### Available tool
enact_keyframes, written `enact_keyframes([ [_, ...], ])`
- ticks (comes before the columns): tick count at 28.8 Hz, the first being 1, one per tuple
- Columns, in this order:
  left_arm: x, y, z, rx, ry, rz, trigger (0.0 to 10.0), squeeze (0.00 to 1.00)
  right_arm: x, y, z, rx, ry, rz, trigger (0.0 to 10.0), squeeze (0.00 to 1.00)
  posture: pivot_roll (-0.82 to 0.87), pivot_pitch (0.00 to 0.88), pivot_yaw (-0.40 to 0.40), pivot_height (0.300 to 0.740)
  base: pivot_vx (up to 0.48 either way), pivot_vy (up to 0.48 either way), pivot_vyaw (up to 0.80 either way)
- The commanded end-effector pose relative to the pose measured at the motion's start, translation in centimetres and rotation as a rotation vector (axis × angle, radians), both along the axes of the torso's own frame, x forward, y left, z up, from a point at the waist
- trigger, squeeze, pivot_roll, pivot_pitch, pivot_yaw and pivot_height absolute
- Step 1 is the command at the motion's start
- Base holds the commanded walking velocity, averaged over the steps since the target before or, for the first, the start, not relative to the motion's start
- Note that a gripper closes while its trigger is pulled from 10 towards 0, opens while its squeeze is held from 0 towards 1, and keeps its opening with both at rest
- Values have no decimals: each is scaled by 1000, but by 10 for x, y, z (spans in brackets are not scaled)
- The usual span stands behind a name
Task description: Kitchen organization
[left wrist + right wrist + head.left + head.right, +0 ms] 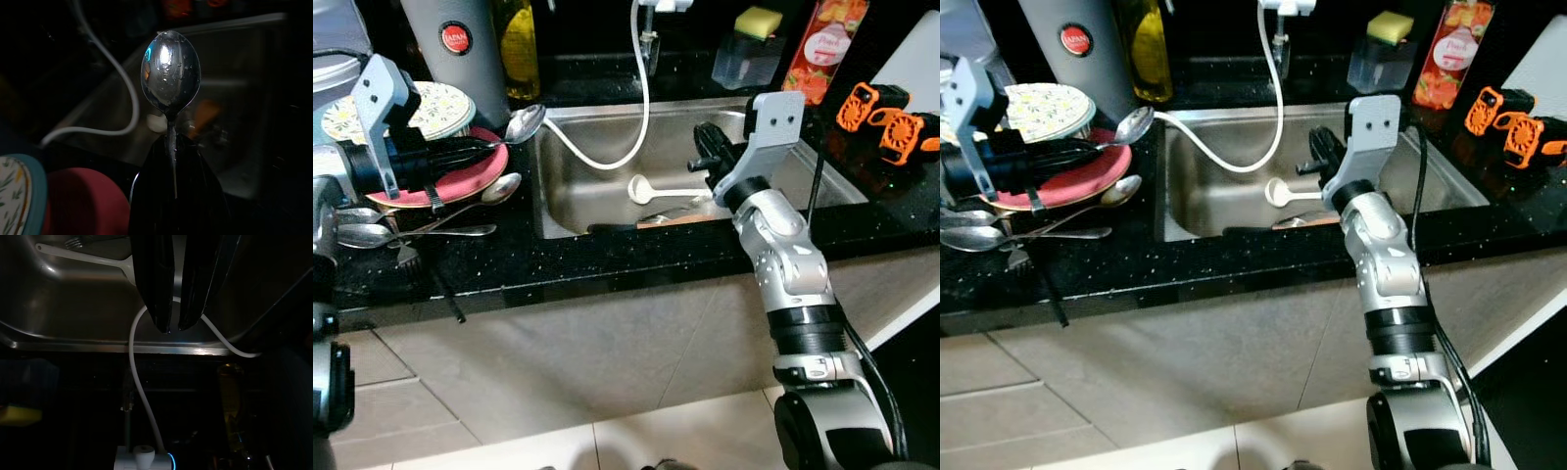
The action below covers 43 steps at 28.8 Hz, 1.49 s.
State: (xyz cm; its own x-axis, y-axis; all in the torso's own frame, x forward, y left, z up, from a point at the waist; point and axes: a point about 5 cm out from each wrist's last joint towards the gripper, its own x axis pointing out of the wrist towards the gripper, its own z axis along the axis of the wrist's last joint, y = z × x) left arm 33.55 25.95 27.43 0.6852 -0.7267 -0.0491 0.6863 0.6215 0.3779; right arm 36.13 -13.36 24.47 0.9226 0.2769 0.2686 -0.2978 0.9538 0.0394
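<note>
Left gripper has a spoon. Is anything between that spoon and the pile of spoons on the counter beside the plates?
Nothing visible blocks it. The left gripper holds the spoon above the red plate; the loose spoons lie on the counter just below, with open space between.

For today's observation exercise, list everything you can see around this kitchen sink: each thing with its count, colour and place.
Steel sink: one, silver, set in the black counter.
White hose: one, hangs from the tap into the sink.
White ladle: one, lying in the sink.
Plates: two, red under floral, counter left of the sink.
Loose metal spoons: several, silver, in front of the plates.
Grey flask: one, behind the plates.
Yellow sponge: one, on a clear holder behind the sink.
Orange gadgets: two, counter right.
Left gripper: shut on a shiny metal spoon, over the plates.
Right gripper: nearly closed, empty, over the sink.
</note>
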Motion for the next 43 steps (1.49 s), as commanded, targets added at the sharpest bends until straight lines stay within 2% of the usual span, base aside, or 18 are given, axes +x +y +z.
enact_keyframes([
  [1,2,-12,-5,-37,-63,47,10000,0,-2,9,4,75,8,61,10000,0,120,20,-39,740,0,0,0],
  [2,2,-12,-5,-37,-63,47,10000,0,-2,9,4,75,8,61,10000,0,120,20,-39,740,0,0,0],
  [3,3,-17,-6,-43,-91,66,10000,0,-3,12,5,125,14,90,10000,0,118,20,-40,740,0,0,0],
  [5,5,-30,-5,-30,-167,110,10000,0,-9,19,9,258,29,181,10000,0,117,20,-43,740,0,0,0],
  [6,7,-44,0,-3,-242,131,10000,0,-15,28,14,354,35,279,10000,0,112,19,-45,740,0,0,0],
  [7,7,-44,0,-3,-242,131,10000,0,-15,28,14,354,35,279,10000,0,112,19,-45,740,0,0,0],
  [11,9,-68,8,5,-308,110,10000,0,-24,41,22,446,26,397,10000,0,103,12,-44,740,0,0,0],
  [13,10,-71,8,6,-316,110,10000,0,-25,42,23,454,24,410,10000,0,103,12,-44,740,0,0,0],
  [15,10,-86,7,-10,-313,61,10000,0,-26,49,27,492,27,449,10000,0,94,2,-39,740,0,0,0],
  [18,10,-94,7,-20,-312,38,10000,0,-27,52,29,507,30,466,10000,0,93,0,-39,740,0,0,0],
  [21,7,-114,6,-55,-310,-16,10000,0,-30,58,33,562,47,510,10000,0,90,0,-36,740,0,0,0],
  [25,7,-123,7,-82,-315,-32,10000,0,-32,61,35,604,56,545,10000,0,89,0,-36,740,0,0,0],
  [26,6,-129,8,-94,-321,-42,10000,0,-34,63,36,611,58,564,10000,294,87,0,-36,740,0,0,0],
  [27,6,-131,9,-98,-323,-42,10000,0,-34,64,36,607,57,565,10000,1000,87,0,-36,740,0,0,0],
  [34,3,-130,12,-112,-340,-34,10000,0,-32,61,37,616,62,545,10000,1000,87,0,-36,740,0,0,0],
  [35,2,-129,13,-116,-343,-31,10000,0,-31,59,37,618,65,540,10000,729,84,0,-37,740,0,0,0],
  [36,1,-129,13,-118,-345,-29,10000,0,-31,59,37,620,67,537,10000,0,84,0,-37,740,0,0,0],
  [43,-3,-132,17,-152,-351,-17,10000,0,-32,57,37,610,63,524,10000,0,86,0,-41,740,0,0,0],
])
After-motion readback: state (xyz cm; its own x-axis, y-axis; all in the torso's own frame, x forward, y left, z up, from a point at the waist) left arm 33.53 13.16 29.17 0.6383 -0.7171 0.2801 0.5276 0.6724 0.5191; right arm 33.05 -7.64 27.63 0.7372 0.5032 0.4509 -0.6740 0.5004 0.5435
